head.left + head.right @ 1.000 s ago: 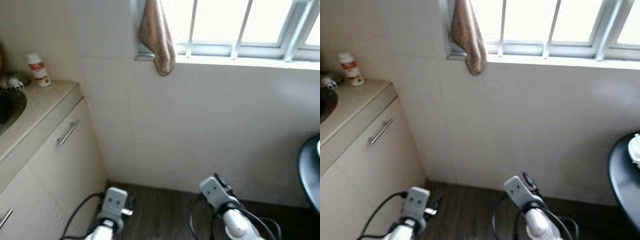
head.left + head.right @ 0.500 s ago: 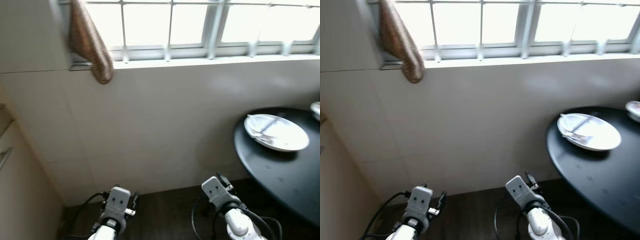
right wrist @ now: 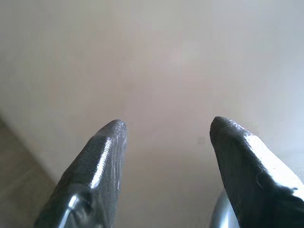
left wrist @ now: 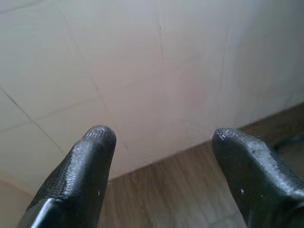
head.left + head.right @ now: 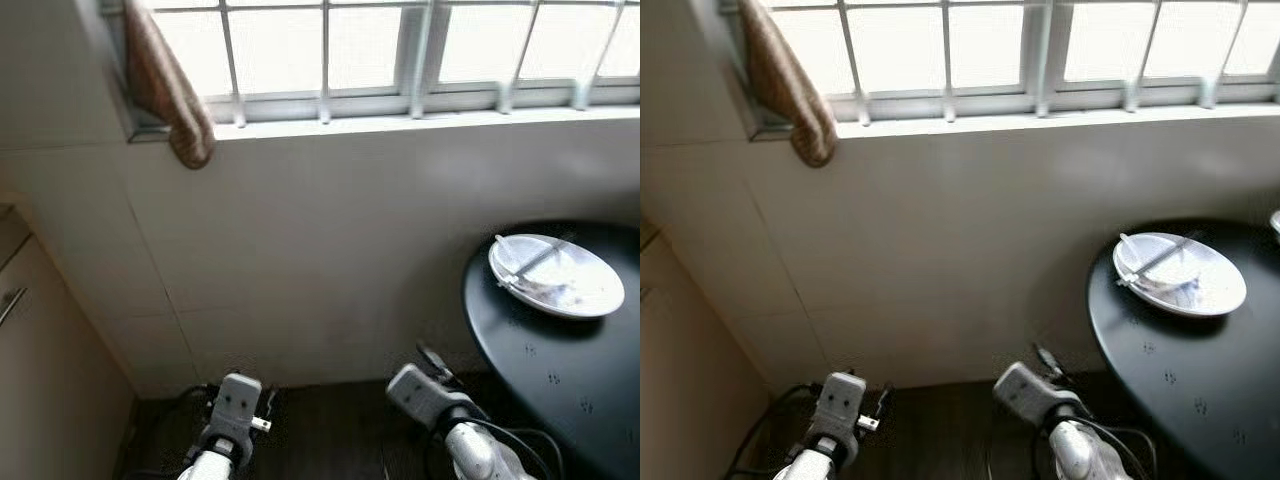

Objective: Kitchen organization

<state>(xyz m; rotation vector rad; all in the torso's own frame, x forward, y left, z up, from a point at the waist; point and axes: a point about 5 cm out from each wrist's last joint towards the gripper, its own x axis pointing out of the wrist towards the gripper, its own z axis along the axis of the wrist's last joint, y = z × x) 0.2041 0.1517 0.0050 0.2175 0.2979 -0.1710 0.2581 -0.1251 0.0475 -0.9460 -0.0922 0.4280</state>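
The robot faces a pale tiled wall (image 5: 330,250) under a barred window (image 5: 380,50), with a brown cloth (image 5: 165,90) hanging from the window's left corner down over the sill. Off to the right stands a round black surface (image 5: 560,370), and near its far left edge, close to the wall, sits a white plate (image 5: 556,277) with what looks like a utensil lying across it, though the picture is too soft to tell what kind. A sliver of another white dish (image 5: 1276,222) peeks in at the far right edge of the same surface. On the far left a beige cabinet (image 5: 40,370) with a metal handle (image 5: 12,303) runs along the adjoining wall. Both arms hang low over the dark wooden floor (image 5: 320,430), well apart from the plate. The left pincer (image 4: 161,142) points at the foot of the wall where tile meets floorboards, its two black fingers (image 4: 90,161) spread wide with nothing between them. The right pincer (image 3: 164,137) is aimed at blank wall, its fingers (image 3: 107,152) likewise parted wide and empty. Cables trail from both wrists down near the floor.
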